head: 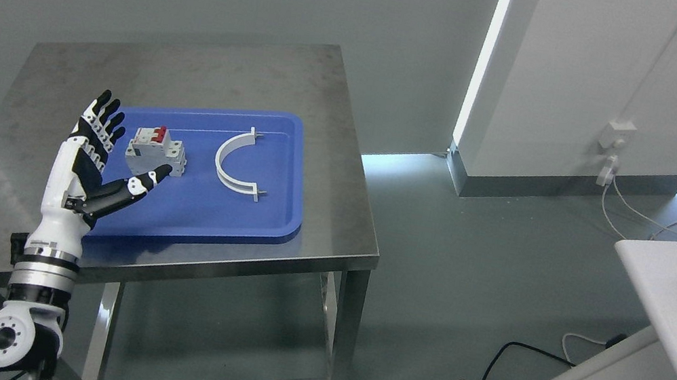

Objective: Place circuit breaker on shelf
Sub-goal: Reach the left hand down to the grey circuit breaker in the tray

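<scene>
Fingers spread and empty, the white-and-black left hand (99,160) hovered just left of the grey, red-switched circuit breaker (156,150), which sat in the blue plastic tray (237,221) on the steel desk (194,63), long axis running left-right.

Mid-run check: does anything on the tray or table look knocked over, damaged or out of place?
Nothing stands out. The circuit breaker sits on the blue tray beside a white curved bracket, both inside the rim. The left robot hand is open next to the breaker, not gripping it.
</scene>
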{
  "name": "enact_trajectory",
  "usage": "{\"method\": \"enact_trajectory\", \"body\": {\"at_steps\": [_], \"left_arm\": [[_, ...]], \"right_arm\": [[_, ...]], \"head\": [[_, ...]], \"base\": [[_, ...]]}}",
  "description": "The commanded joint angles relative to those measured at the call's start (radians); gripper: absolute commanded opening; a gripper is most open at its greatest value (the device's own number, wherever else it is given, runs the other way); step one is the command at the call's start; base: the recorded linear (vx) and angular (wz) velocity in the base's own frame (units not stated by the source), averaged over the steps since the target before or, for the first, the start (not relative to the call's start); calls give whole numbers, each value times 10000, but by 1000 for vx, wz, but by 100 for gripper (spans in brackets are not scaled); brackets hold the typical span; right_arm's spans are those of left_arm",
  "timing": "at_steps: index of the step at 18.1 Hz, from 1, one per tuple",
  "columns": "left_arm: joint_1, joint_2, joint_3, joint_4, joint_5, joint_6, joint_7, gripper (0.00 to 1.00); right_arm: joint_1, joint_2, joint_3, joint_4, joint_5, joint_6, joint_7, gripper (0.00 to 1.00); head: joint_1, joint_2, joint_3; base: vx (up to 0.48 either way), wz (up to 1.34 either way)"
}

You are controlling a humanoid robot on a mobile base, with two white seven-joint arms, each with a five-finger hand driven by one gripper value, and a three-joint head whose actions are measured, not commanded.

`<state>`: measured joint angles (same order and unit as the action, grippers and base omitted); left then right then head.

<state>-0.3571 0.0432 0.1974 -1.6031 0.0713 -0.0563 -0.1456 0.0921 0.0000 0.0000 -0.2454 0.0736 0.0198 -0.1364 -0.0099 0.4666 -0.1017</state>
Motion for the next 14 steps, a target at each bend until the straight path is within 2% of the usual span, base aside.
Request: {"method": "enact_trajectory", "body": {"at_steps": [1,4,6,10,14], "left_arm": [[-34,-3,-210,-30,-23,-66,-1,100],[-630,166,-256,428,-358,-51,-31,100],[-1258,823,-439,1071,-2130,-36,-153,100],[-2211,1179,-900,2147,-4405,269,-2219,98],[-2885,1286,-747,3357,-5851,685,-2670,94]], "right_arm": [[0,-175,199,0,0,584,-1,100],[0,-175,199,0,0,584,-1,100],[0,-175,199,0,0,584,-1,100],[0,-175,199,0,0,584,-1,100],[0,-175,199,0,0,584,-1,100]], "head": [[0,0,0],[0,0,0],[0,0,0],[0,0,0],[0,0,0]], "base": [[-34,-60],[-23,-7],[0,0],[3,8],[0,-5]]}}
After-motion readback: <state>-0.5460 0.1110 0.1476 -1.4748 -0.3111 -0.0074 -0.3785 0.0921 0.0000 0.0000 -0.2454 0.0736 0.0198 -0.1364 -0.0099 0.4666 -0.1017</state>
